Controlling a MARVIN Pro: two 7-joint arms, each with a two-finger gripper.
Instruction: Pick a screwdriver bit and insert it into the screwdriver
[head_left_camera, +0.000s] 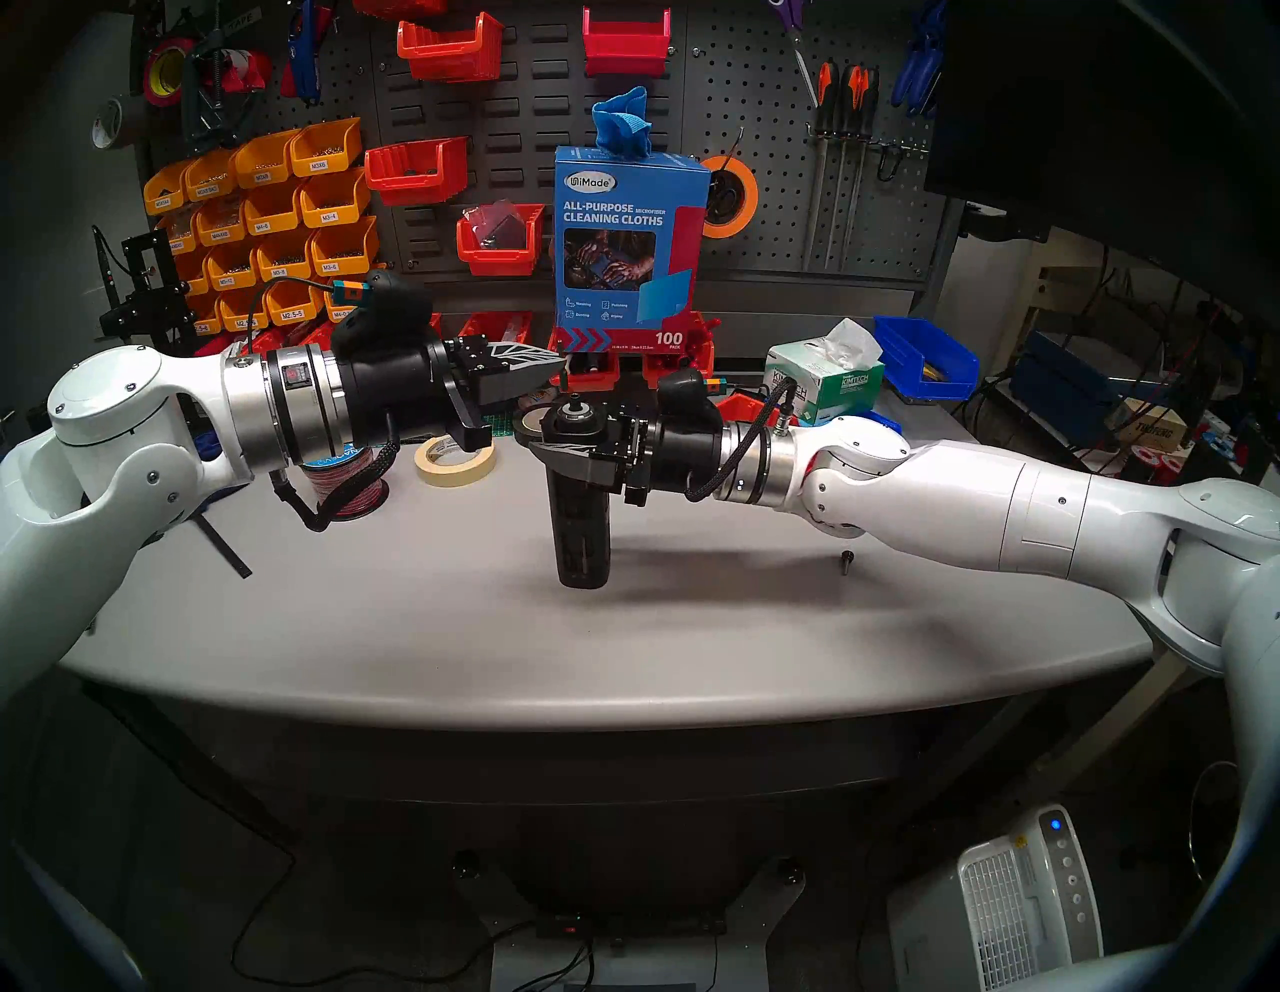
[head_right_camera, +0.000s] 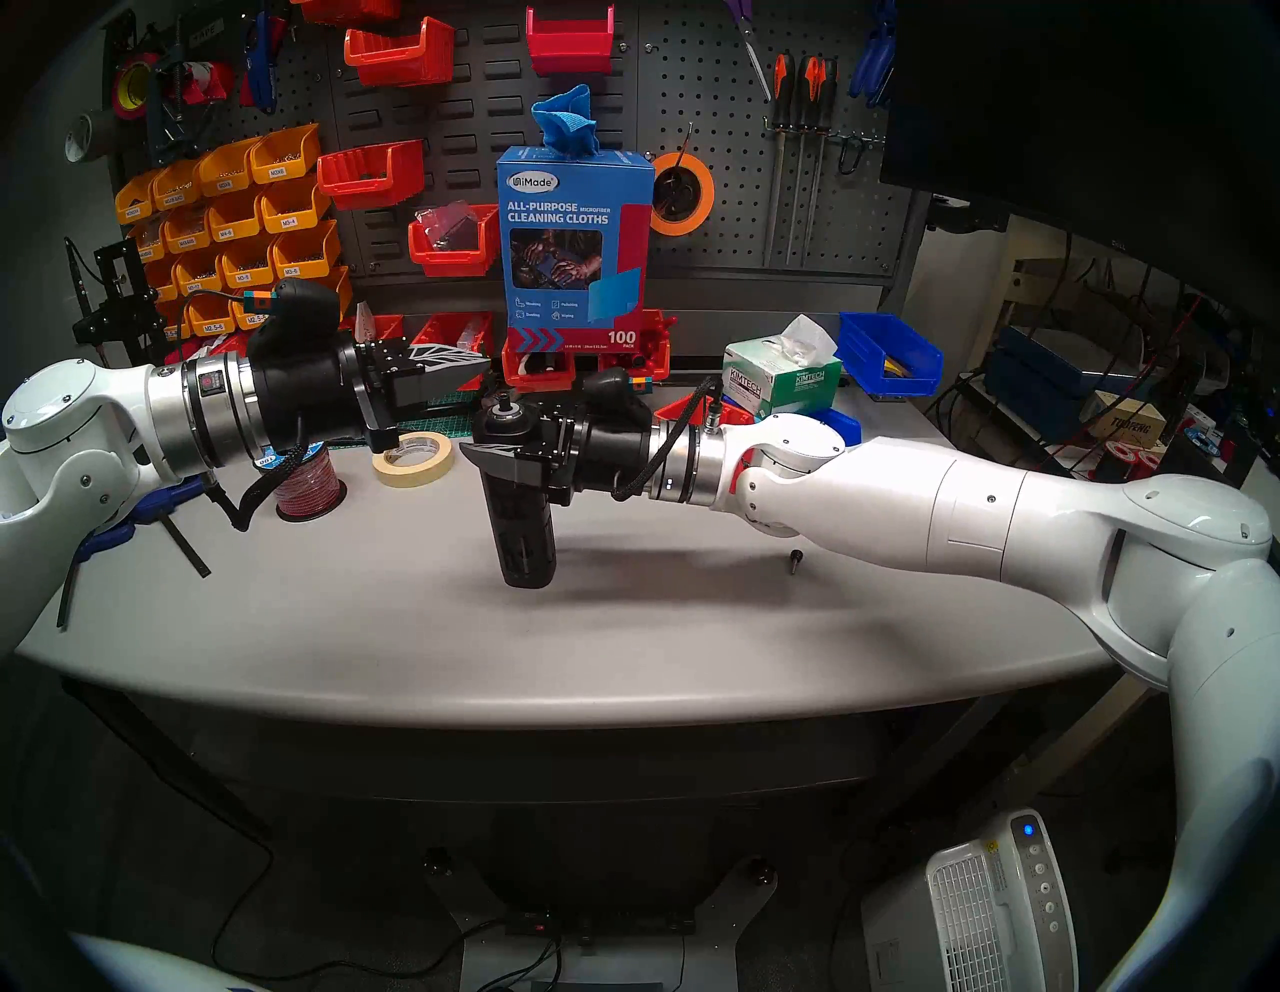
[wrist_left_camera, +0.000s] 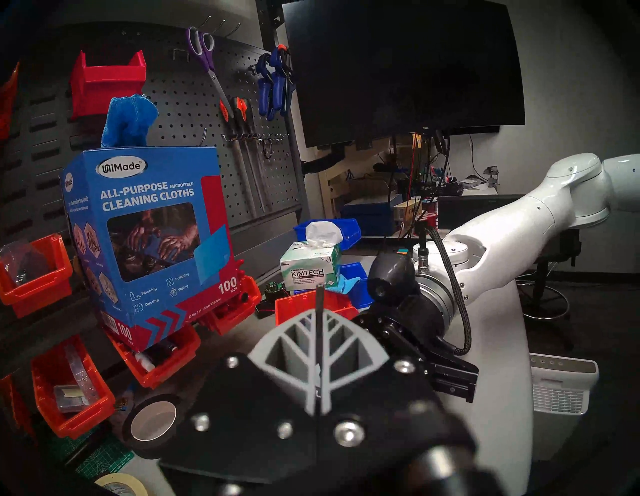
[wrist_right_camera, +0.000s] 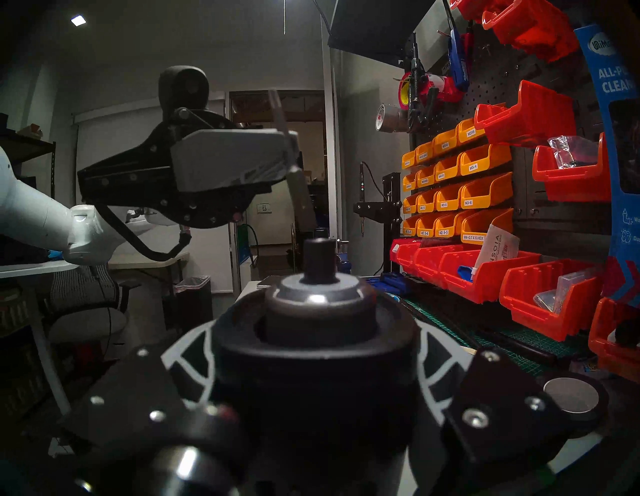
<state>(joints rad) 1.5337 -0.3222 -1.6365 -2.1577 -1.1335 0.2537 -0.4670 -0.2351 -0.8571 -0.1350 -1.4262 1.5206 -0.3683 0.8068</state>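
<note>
My right gripper (head_left_camera: 564, 454) is shut on the screwdriver (head_left_camera: 580, 533), a thick black column held upright above the grey table (head_left_camera: 485, 623). Its silver ring and socket (head_left_camera: 573, 414) face up. In the right wrist view the socket (wrist_right_camera: 319, 256) stands between my fingers. My left gripper (head_left_camera: 560, 364) is shut on the screwdriver bit (wrist_left_camera: 319, 301), a thin dark rod sticking out past the fingertips. It hovers just above and slightly left of the socket. In the right wrist view the bit (wrist_right_camera: 298, 188) hangs blurred from the left gripper (wrist_right_camera: 291, 152), above the socket.
A small black-knobbed pin (head_left_camera: 846, 560) lies on the table under my right forearm. A masking tape roll (head_left_camera: 456, 461) and a red wire spool (head_left_camera: 346, 485) sit below the left arm. The blue cleaning cloth box (head_left_camera: 627, 242), Kimtech box (head_left_camera: 824, 381) and red bins (head_left_camera: 589, 370) stand behind.
</note>
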